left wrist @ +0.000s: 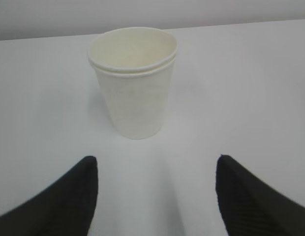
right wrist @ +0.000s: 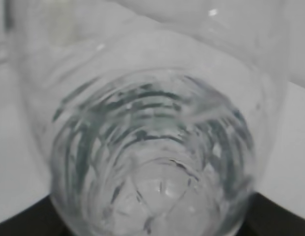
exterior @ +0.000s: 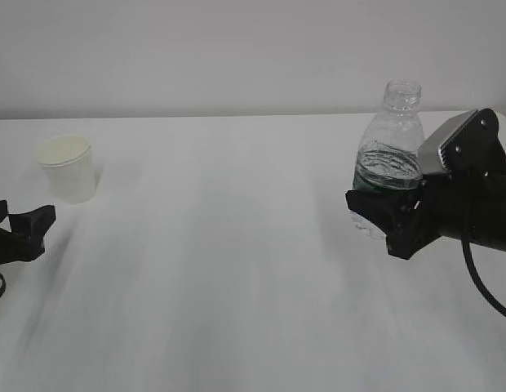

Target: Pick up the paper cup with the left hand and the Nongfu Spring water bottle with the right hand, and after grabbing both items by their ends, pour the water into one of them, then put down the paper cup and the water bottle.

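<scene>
White table (exterior: 237, 269) and bare wall. My left claw (left wrist: 155, 196) gapes just short of the paper cup (left wrist: 134, 83): light, crushable, best held low. My right claw (exterior: 382, 214) clamps the bottle (exterior: 389, 155) low down; thin, slippery plastic.

Ahead of the black left claw (left wrist: 155, 194) stands a plain off-white paper cup (left wrist: 134, 81). Between the black right claw (exterior: 382, 216) fingers, the clear ribbed bottle (exterior: 389, 155) shows a dark green band.

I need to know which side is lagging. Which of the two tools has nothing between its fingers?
The left tool: its fingers are spread short of the paper cup. The right tool surrounds the Nongfu Spring water bottle.
</scene>
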